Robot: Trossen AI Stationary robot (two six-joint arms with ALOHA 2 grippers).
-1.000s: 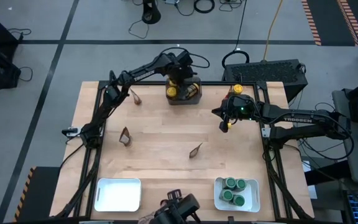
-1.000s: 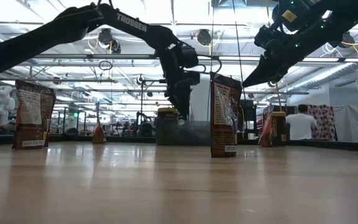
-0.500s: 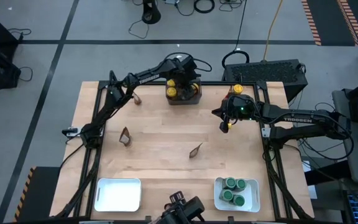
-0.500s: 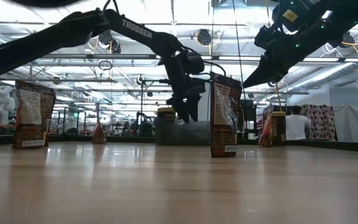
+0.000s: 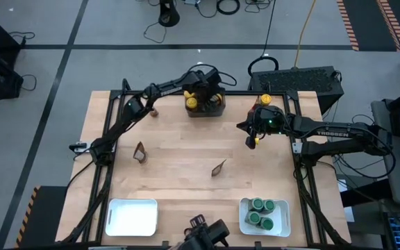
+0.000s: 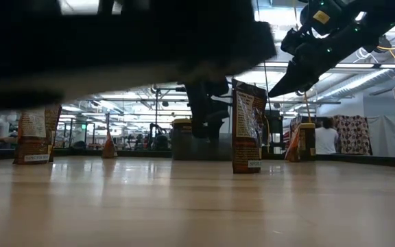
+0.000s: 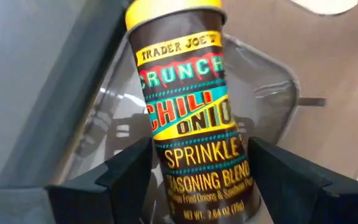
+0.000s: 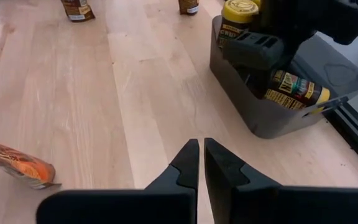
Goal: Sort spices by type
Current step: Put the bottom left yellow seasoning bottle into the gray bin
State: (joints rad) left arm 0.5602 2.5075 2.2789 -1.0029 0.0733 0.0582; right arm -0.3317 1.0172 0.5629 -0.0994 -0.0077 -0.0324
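Yellow-lidded jar (image 7: pixel 188 106) lay tilted between the left gripper's (image 7: pixel 194 180) two dark fingers, not yet gripped, inside the dark grey bin (image 5: pixel 205 104) at the table's far edge. That arm stretched long from the table's left side to reach over the bin. Well apart, the right gripper (image 8: pixel 201 163) hung above bare wood, fingers nearly touching and empty. Green-lidded jars (image 5: pixel 262 212) filled one white tray (image 5: pixel 245 223).

L gripper (image 7: pixel 194 180) part open; R gripper (image 8: pixel 201 163) closed, raised.
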